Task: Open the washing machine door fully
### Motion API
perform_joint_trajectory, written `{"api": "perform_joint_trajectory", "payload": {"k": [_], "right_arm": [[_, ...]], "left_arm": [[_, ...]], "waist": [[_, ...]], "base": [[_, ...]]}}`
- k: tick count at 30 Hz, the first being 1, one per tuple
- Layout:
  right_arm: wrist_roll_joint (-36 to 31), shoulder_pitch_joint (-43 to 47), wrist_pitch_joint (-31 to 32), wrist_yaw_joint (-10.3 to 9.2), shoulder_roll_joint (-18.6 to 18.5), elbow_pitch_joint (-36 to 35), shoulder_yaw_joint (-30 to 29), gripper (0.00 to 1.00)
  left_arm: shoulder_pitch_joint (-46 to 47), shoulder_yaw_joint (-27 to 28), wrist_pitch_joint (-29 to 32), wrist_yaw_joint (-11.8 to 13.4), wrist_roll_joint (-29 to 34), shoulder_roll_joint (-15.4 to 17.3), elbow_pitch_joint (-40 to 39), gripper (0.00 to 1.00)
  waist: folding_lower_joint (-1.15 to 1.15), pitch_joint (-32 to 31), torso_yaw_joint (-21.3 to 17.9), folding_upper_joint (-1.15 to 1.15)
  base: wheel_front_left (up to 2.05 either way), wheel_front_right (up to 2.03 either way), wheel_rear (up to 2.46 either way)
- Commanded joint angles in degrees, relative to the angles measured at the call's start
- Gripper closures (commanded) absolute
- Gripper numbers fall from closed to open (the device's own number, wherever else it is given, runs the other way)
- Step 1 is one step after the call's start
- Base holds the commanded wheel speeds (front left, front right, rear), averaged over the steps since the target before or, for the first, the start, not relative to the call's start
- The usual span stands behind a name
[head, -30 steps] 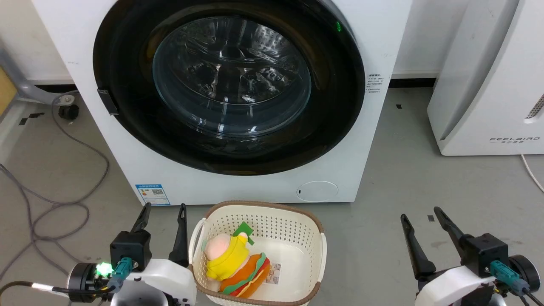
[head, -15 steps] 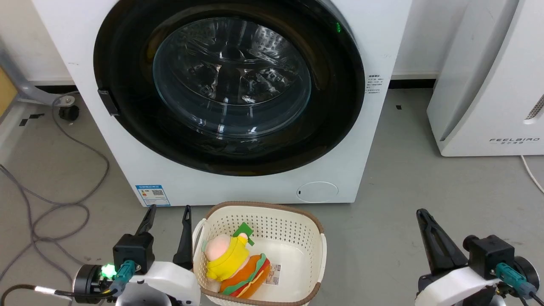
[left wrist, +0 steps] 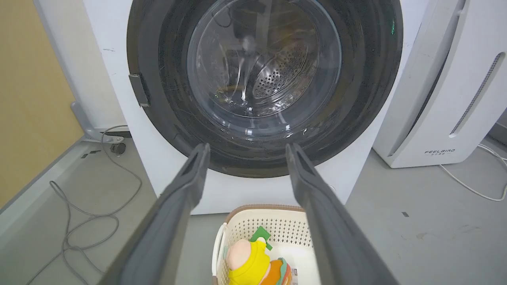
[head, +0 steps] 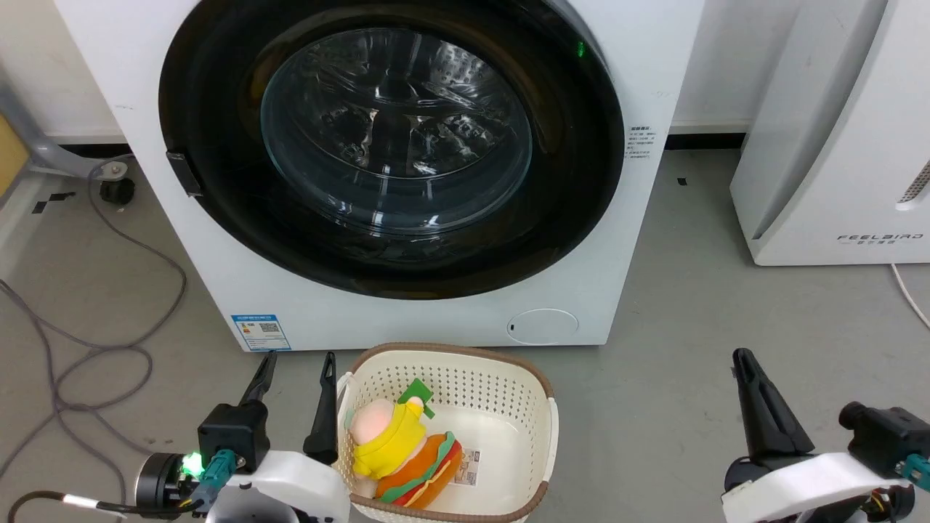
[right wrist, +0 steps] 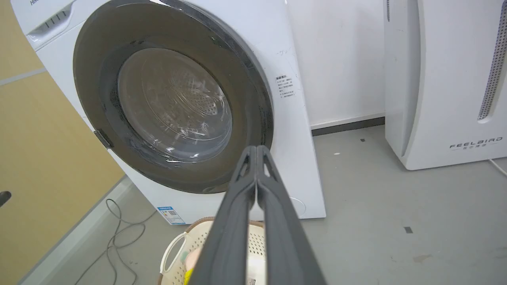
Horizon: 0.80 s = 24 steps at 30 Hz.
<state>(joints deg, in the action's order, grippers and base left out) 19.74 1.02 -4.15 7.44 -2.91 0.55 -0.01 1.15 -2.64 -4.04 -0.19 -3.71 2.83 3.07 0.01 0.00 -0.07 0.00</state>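
The white washing machine (head: 654, 65) (left wrist: 115, 75) (right wrist: 293, 130) fills the upper head view. Its round black-rimmed door (head: 211, 181) (left wrist: 166, 99) (right wrist: 91, 87) with a clear glass bowl centre lies flat against the machine's front. A small dark latch tab (head: 183, 173) sits on the door's left rim. My left gripper (head: 298, 357) (left wrist: 245, 147) is at the lower left, open with nothing between its fingers, short of the machine. My right gripper (head: 742, 356) (right wrist: 256, 148) is at the lower right, shut on nothing, its fingers pressed together, well clear of the door.
A cream perforated basket (head: 534, 378) (left wrist: 237, 215) (right wrist: 170, 247) holding a yellow and orange plush toy (head: 399, 447) stands on the grey floor in front of the machine, between my arms. A white FEELBIRD appliance (head: 835, 145) stands to the right. Grey cables (head: 87, 341) loop at left.
My right gripper has shut, its two fingers coming together, and its wrist has turned. The left gripper has crept slightly right, still open. The door has not moved.
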Motion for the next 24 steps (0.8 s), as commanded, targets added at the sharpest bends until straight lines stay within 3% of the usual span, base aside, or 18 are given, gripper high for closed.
{"api": "perform_joint_trajectory", "payload": {"k": [1, 15, 24], "right_arm": [[3.21, 0.09, -0.54, 0.02, 0.01, 0.27, -0.11, 1.0], [23.5, -9.1, -2.45, 0.03, -0.08, 5.03, -2.49, 1.0], [32.59, -18.58, -2.08, 0.03, -2.93, 11.16, -3.11, 1.0]], "left_arm": [[0.59, -0.09, -0.6, -0.31, -0.47, 0.03, 0.23, 0.0], [2.55, -0.58, -2.51, -0.9, -2.25, 0.03, -0.04, 0.0], [4.38, -0.63, -3.59, -1.42, -2.85, 0.04, -0.53, 0.0]], "waist": [[-0.01, 0.05, -0.01, 0.0], [-0.01, 2.93, -0.23, 0.0], [-0.01, 5.64, -0.08, 0.0]], "base": [[0.0, 0.0, 0.0], [0.0, 0.0, 0.0], [0.0, 0.0, 0.0]]}}
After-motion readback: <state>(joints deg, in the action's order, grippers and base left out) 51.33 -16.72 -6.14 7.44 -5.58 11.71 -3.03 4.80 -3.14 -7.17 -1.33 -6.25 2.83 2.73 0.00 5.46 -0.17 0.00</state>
